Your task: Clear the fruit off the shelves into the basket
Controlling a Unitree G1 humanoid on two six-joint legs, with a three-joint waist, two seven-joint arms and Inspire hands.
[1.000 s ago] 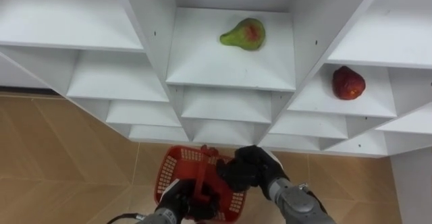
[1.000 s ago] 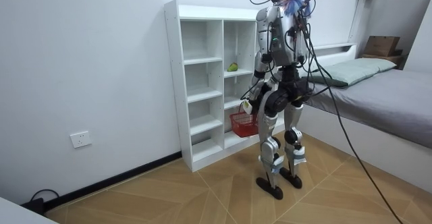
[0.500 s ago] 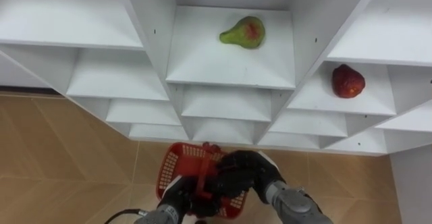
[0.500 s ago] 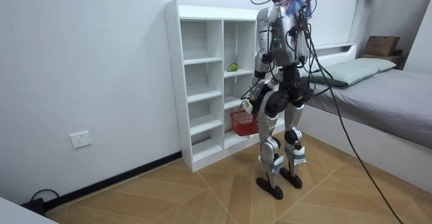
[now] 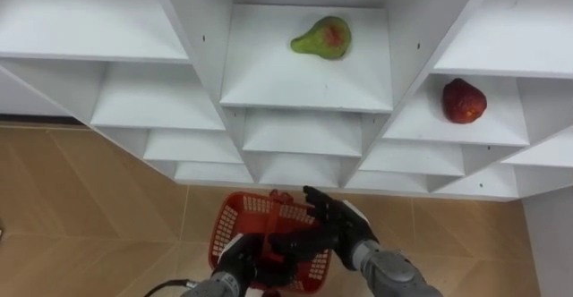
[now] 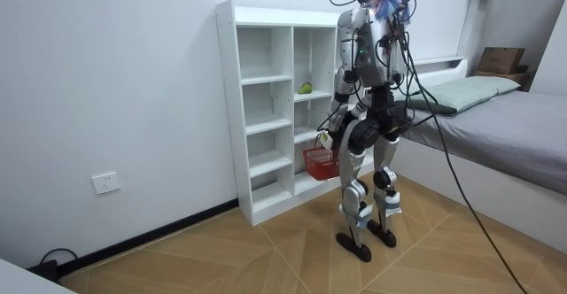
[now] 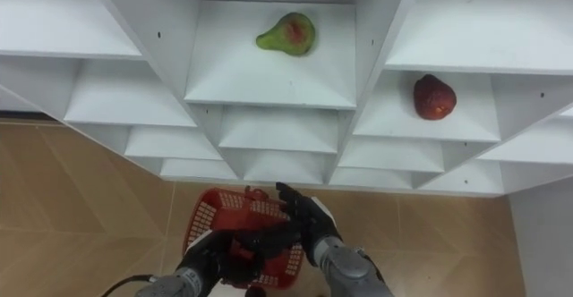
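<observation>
White closet shelves [image 5: 304, 82] hold a red-blushed green pear [image 5: 321, 38] and a dark red fruit [image 5: 464, 101], both uncollected. The left hand [image 5: 240, 259] is clamped on the handle of the red plastic basket [image 5: 229, 230]. The right hand [image 5: 338, 230] hovers over it with fingers spread and empty. Likely between picks; the next move is a reach up to a fruit.

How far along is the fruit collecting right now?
Done: nothing I can confirm, since the hands cover most of the inside of the red plastic basket. In hand: the left robot hand grips the basket's handle, and the right robot hand is open above it. Left: the green pear and the red round fruit both lie on the white closet shelves.
</observation>
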